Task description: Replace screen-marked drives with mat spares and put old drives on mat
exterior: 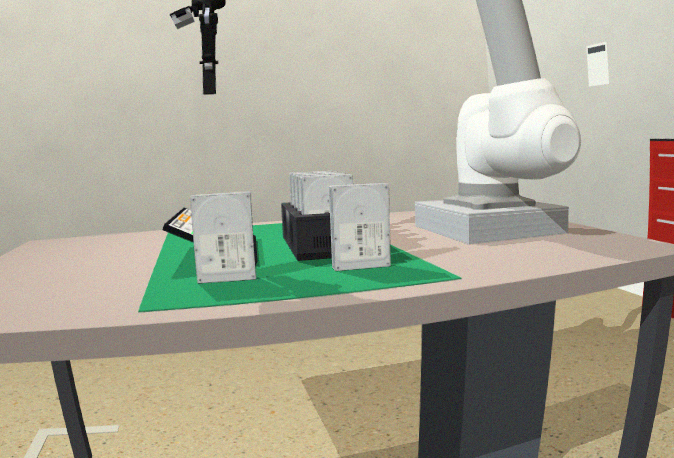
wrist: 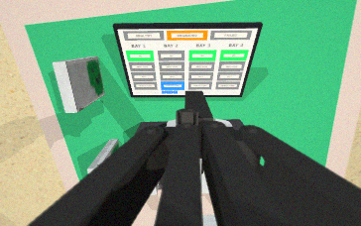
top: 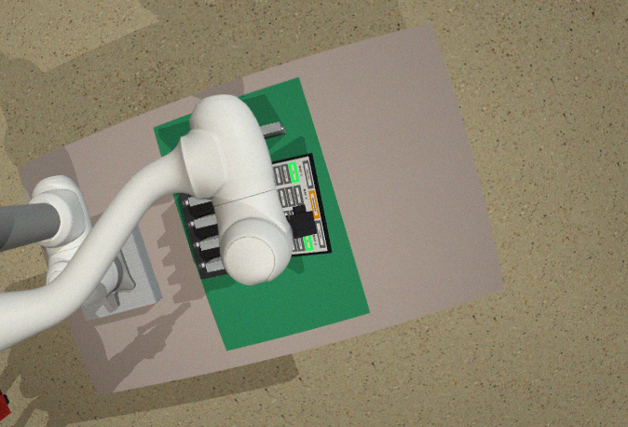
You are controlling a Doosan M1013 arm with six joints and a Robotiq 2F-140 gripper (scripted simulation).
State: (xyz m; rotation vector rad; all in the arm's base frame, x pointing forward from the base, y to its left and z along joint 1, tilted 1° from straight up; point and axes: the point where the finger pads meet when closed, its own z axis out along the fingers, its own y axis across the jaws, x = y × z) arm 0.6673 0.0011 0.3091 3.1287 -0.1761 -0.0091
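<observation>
Wrist shows blue cell; exterior screen (exterior: pixel 180 221) doesn't.

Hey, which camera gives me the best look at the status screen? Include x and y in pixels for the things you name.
The wrist view: it shows the whole face of the status screen (top: pixel 324 228) (exterior: pixel 179 222) (wrist: pixel 187 46), with all four bay columns. The top view shows only part, with the arm (top: pixel 247 201) and gripper (top: pixel 303 223) covering the rest. The exterior view shows one end, behind a standing drive (exterior: pixel 223 237).
</observation>
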